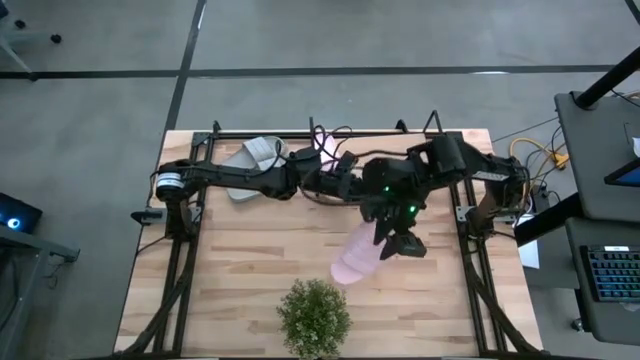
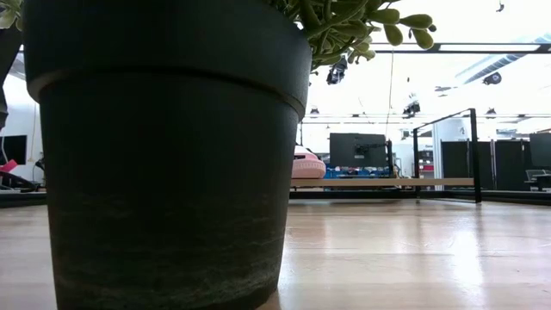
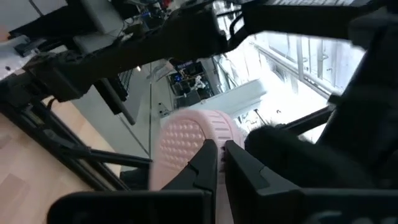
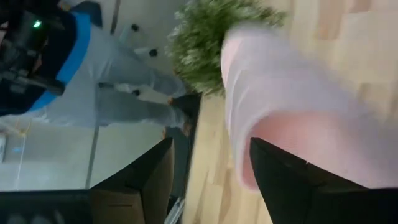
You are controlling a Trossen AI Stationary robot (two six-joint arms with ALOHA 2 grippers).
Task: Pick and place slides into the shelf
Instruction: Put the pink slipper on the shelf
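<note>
One pale pink slide [image 1: 355, 258] is held slanted above the tabletop near the middle; it shows blurred in the right wrist view [image 4: 280, 87]. My right gripper [image 1: 398, 243] [image 4: 211, 168] is open at the slide's far right end, with one finger over the pink. A second pink slide [image 2: 307, 165] [image 3: 186, 140] sits on the shelf [image 2: 387, 182] at the table's far edge. My left gripper [image 1: 330, 172] [image 3: 219, 152] is at the first slide, fingers closed. Grey slides [image 1: 255, 160] lie on the shelf's left part. My left gripper has its fingertips [image 3: 208, 155] on the near edge of the pink slide's dotted footbed [image 3: 196, 146], pinched between the two fingers. The slide is held up in the air. My right gripper has one finger [image 4: 280, 180] over the same pink slide; I cannot tell whether it touches.
A potted plant [image 1: 315, 315] [image 2: 164, 155] stands at the table's near edge, close in front of the slide held above the tabletop, and blocks most of the low view. Black metal frame rails [image 1: 185, 250] run along both table sides. The shelf's right part [image 2: 430, 182] is bare.
</note>
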